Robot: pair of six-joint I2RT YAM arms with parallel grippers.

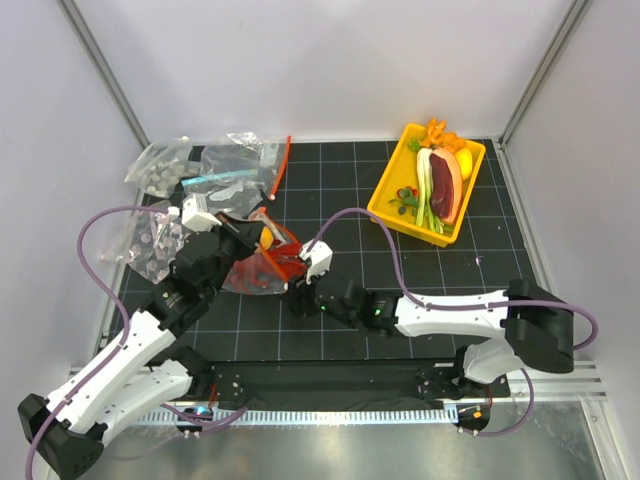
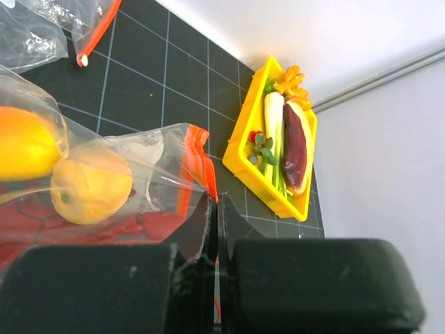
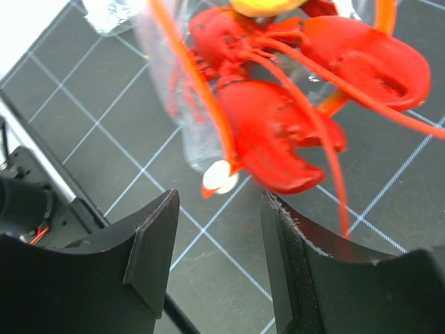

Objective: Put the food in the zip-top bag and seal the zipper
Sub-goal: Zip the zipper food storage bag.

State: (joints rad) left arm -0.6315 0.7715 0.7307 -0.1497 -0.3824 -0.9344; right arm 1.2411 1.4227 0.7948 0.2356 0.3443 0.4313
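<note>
Centre-left over the desk (image 1: 340, 200), the left claw (image 2: 214, 216) is clamped on the zip-top bag (image 2: 149, 163) beside its zipper (image 2: 195, 160), and the red lobster (image 3: 278, 132) lies upper-left to lower-right in the right wrist view, pincers toward the open, empty right claw (image 3: 219, 209).

Lab test cell: white panel walls (image 1: 330, 60), aluminium frame posts (image 1: 101, 70), black gridded mat (image 1: 340, 190).

Left pincer (image 2: 215, 217): jaws pressed together, pinching the zip-top bag (image 2: 149, 146) at its corner, right by the zipper (image 2: 192, 174). Inside the film, left of my tips, two yellow-orange fruit pieces (image 2: 90, 182), with red lobster (image 2: 38, 224) showing below them. Ahead, to the right: yellow tray (image 2: 240, 142) holding leek (image 2: 273, 129) and dark red slab (image 2: 295, 147).
</note>
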